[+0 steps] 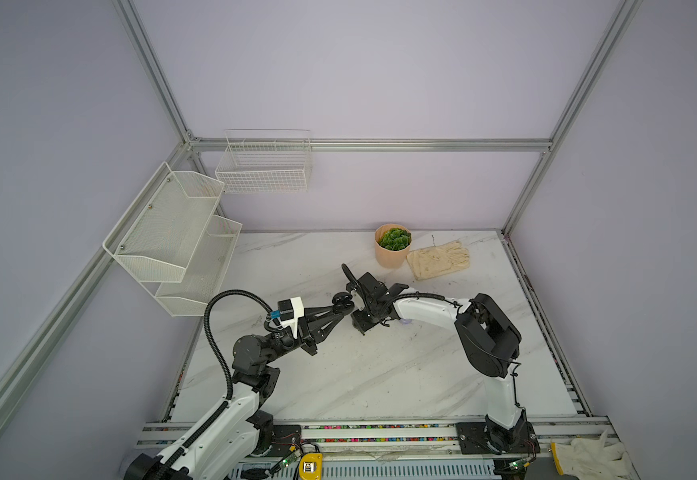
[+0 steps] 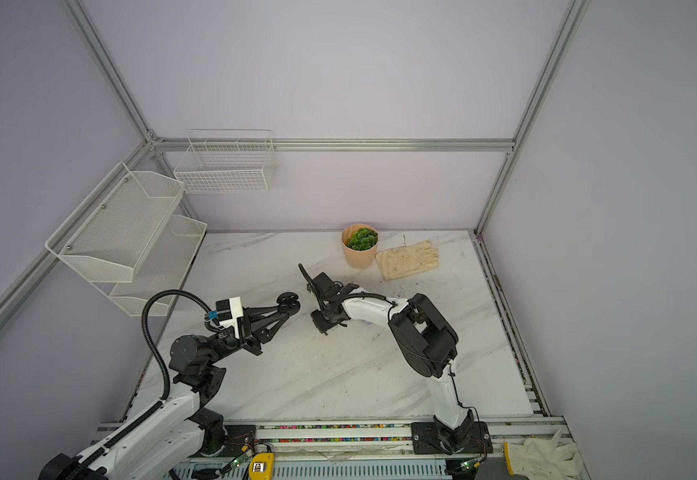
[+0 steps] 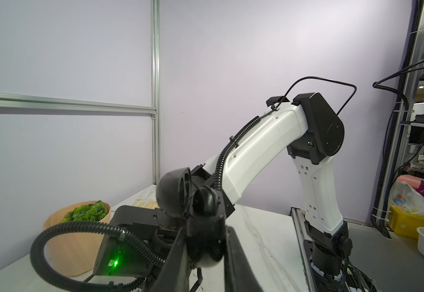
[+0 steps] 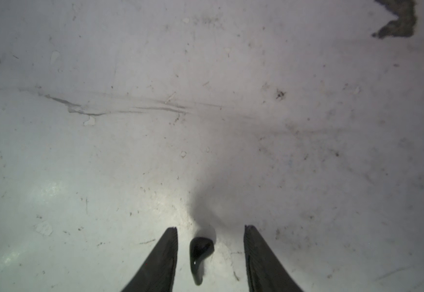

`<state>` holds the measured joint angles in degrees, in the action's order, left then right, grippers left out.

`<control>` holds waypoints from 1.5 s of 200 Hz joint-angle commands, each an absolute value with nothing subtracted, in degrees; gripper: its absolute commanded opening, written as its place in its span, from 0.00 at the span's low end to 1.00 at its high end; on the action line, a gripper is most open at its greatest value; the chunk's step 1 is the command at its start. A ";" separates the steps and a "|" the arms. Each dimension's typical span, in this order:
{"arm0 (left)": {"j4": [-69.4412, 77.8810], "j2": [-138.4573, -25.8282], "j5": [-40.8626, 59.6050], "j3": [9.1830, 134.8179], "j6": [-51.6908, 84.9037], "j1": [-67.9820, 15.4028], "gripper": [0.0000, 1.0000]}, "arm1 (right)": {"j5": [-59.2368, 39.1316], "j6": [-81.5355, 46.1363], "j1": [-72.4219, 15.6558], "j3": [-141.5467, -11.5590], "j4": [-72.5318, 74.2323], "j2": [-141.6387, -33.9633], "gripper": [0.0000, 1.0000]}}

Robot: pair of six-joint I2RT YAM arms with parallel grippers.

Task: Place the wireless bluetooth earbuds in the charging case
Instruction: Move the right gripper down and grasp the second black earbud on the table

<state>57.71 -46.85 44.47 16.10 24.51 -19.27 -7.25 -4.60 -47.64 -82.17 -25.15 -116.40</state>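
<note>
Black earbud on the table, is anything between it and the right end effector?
Nothing visible. The earbud lies on bare table between the right end effector's open fingers, touching neither. The left end effector holds the open case nearby.

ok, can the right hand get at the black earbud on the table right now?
Probably yes: the black earbud lies on the table between the open fingers of the right hand, nothing blocking.

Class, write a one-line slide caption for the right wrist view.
Open right claw straddling a small glossy black stemmed earbud lying on the scuffed white marble tabletop.
</note>
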 commanded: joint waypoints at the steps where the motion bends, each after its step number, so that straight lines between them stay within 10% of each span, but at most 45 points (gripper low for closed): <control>1: 59.74 -46.32 43.64 13.98 24.96 -19.51 0.00 | -6.39 -2.96 -48.42 -83.57 -28.24 -117.29 0.44; 300: 58.83 -46.29 41.51 13.82 24.55 -19.44 0.00 | -1.37 -9.04 -48.78 -82.23 -28.44 -114.76 0.22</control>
<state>57.65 -46.44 43.07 15.62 24.49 -19.27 -3.62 -7.09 -48.56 -83.00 -28.03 -117.75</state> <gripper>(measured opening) 0.190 0.222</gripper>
